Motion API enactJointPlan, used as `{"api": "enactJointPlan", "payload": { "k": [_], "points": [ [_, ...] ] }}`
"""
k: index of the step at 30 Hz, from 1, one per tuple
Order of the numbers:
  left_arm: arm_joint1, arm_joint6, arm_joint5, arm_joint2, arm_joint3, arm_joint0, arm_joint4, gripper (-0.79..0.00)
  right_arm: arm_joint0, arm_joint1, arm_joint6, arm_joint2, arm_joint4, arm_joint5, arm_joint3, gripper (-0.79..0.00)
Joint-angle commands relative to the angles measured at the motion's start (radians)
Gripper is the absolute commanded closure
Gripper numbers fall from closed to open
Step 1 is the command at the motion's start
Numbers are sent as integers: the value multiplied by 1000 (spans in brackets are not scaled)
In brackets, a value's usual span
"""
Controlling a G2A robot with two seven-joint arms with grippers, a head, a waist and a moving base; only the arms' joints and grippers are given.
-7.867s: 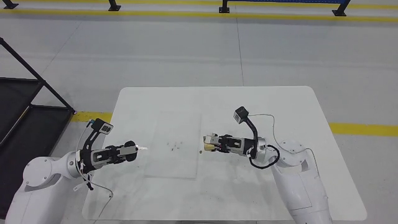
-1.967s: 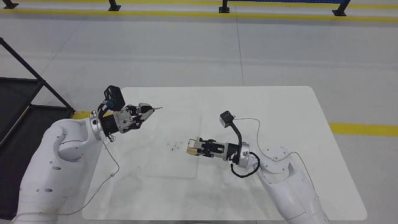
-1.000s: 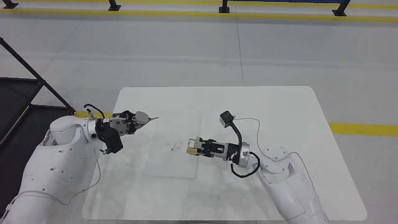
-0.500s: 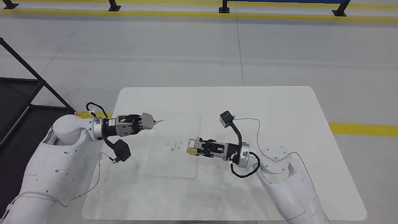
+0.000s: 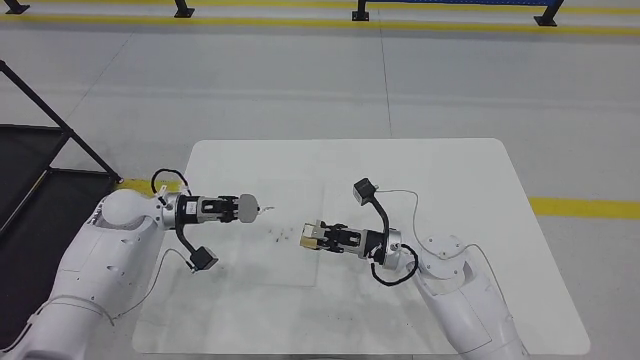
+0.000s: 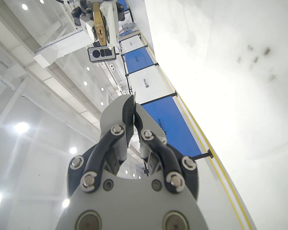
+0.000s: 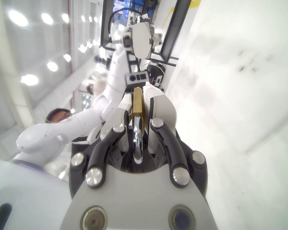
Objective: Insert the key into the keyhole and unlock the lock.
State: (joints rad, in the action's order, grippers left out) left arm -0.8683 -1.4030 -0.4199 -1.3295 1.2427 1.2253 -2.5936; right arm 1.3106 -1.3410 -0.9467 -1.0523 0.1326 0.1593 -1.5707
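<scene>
Pinching the key [image 5: 265,206] with jaws pressed together on it, the left gripper [image 5: 254,207] hovers over the left half of the table [image 5: 450,175], key tip pointing right (just a thin sliver pokes out). Small dark specks [image 5: 281,231] lie on the table between the arms. The right gripper [image 5: 310,237] is clamped on the brass lock [image 6: 99,28], its keyhole end facing the key but apart from it.

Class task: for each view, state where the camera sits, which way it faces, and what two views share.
Top view: above the arms, looking down at the table; both arms show.
Left wrist view: behind the left gripper, facing the lock in the right gripper.
Right wrist view: behind the right gripper, facing the left gripper.
Shared: both wrist views show the lock.
</scene>
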Motion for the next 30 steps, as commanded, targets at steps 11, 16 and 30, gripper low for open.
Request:
{"api": "enactJointPlan", "payload": {
  "k": [11, 16, 30],
  "points": [
    [0, 1, 2, 3, -1, -2, -3, 0, 0, 0, 0, 0, 0, 0, 0, 0],
    [-1, 8, -5, 30, 68, 29, -8, 0, -10, -2, 15, 21, 9, -27, -14, 0],
    [27, 54, -51, 6, 193, 117, 36, 0, -176, -12, -50, 96, 4, -130, 34, 0]
  ]
}}
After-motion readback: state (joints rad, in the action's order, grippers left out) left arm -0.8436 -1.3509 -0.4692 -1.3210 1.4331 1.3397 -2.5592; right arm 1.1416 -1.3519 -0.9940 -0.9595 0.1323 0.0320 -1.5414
